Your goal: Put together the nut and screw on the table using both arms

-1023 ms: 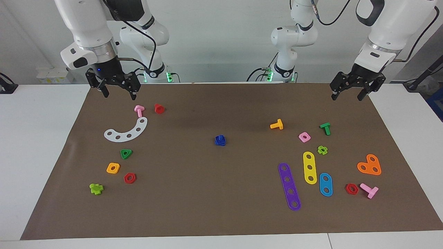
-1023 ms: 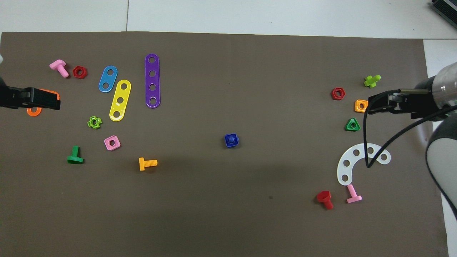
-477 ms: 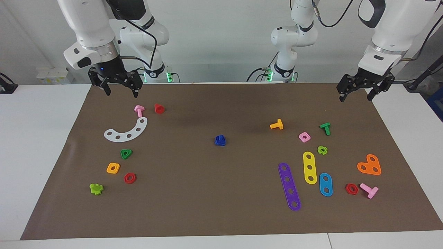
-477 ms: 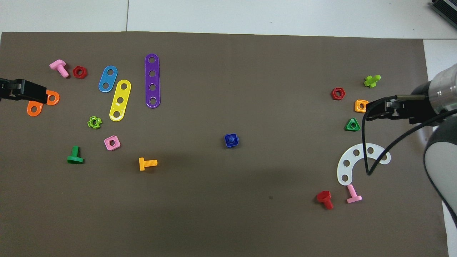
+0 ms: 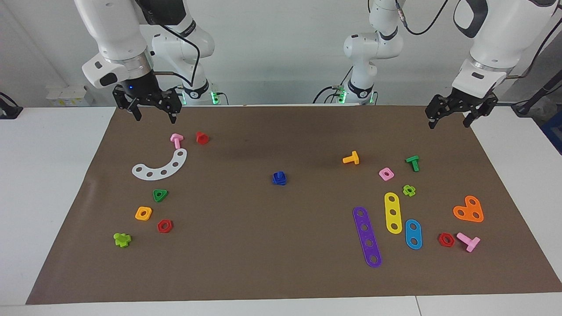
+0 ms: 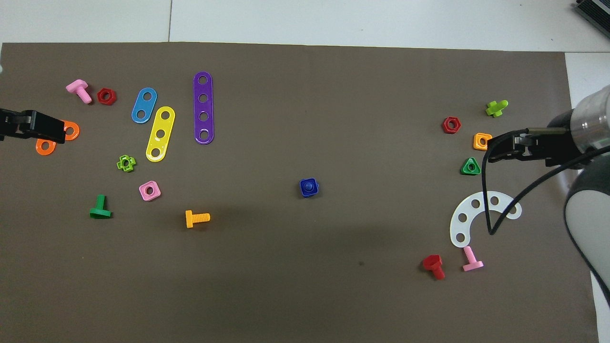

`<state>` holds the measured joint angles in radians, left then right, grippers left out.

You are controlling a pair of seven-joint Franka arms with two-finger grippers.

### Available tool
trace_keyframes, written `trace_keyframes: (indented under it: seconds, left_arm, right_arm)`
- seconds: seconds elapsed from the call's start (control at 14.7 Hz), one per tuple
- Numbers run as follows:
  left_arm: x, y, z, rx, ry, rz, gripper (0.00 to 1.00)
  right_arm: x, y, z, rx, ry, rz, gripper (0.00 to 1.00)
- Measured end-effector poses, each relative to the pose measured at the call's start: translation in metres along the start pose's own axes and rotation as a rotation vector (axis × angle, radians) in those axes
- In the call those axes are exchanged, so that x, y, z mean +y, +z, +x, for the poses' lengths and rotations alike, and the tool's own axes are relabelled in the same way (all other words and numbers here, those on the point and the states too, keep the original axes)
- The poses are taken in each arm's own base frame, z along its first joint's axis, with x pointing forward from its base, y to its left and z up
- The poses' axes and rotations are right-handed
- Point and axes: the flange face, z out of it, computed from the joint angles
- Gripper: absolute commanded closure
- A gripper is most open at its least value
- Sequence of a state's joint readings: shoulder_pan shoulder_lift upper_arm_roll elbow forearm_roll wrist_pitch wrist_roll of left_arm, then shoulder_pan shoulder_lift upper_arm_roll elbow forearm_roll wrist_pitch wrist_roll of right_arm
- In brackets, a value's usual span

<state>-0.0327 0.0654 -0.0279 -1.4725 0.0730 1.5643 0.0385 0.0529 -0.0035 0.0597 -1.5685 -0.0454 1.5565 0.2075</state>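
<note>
I see the brown-matted surface [image 5: 281,263] w/ both arms up at the robots' edge: right gripper [image 5: 152,113] over the mat corner near the pink screw [image 5: 176,140], left gripper [image 5: 451,119] over its own corner, fingers spread on both, holding nothing. Mid-mat, well apart from both, the screw [image 5: 279,175] sits in the nut [image 5: 279,180], joined.

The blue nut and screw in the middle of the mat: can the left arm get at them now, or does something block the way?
Probably yes. The nut, with the screw in it, stands alone at mid-mat. The left tool hangs open near the mat's edge; the orange screw and pink nut lie low beneath its likely path.
</note>
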Motion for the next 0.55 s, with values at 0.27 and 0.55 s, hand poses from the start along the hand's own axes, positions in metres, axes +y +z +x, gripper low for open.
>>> trace_keyframes:
  seconds: [0.27,0.55]
  left_arm:
    - [0.0048,0.0032,-0.001,-0.012,0.0,-0.047,0.0]
    - [0.0063,0.0078,-0.0031,-0.03,0.001,-0.058,0.0]
  right_arm:
    - [0.0,0.0,0.0,0.0,0.0,0.0,0.0]
    - [0.0001,0.0,0.0,0.0,0.0,0.0,0.0]
